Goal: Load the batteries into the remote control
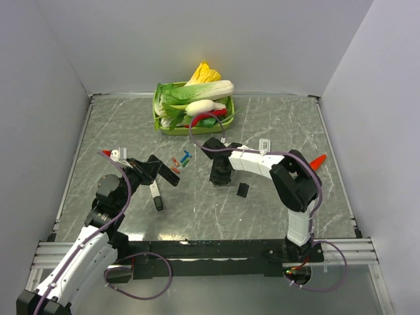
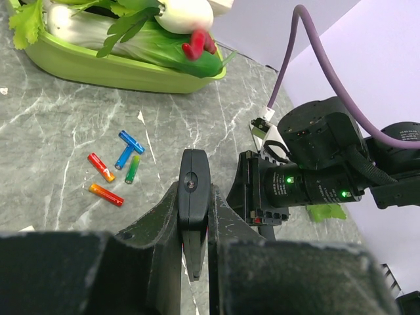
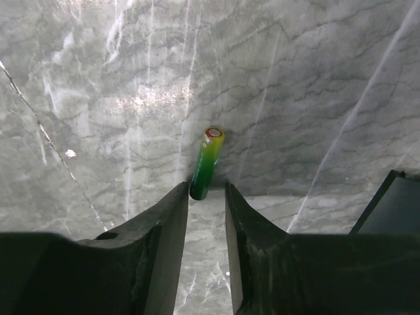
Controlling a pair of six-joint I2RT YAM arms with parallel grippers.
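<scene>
White walls closed in a grey marbled worktop (image 1: 295, 131), with a green tray (image 2: 98, 65) of vegetables (image 1: 197, 92) at the middle of its far edge.

The left gripper (image 2: 195, 209) was clenched on the remote control (image 2: 193, 180), gripping the black slab on its narrow edge between both fingers. In the overhead view the remote's long axis ran diagonally, from far left to near right, and it sat between the left edge and the middle of the worktop.

Loose batteries (image 2: 125, 156) lay flat near the middle of the worktop, a little toward the left edge and on the far side of the remote. There were two blue, one green and two red-orange, touching or just beside one another at mixed slants, none lined up.

The right gripper (image 3: 207, 188) pointed down at the worktop just right of the middle, its fingers released and a little apart. Between them was the near end of a green battery (image 3: 207, 161), which lay flat on the marble. Its long axis pointed straight away from the gripper, the red-ringed end farthest out. It seemed to touch one finger, with a gap to the other. How it lay relative to the worktop's edges could not be told.

A small black piece (image 1: 243, 189) lay flat just beside the right gripper, toward the right edge.
</scene>
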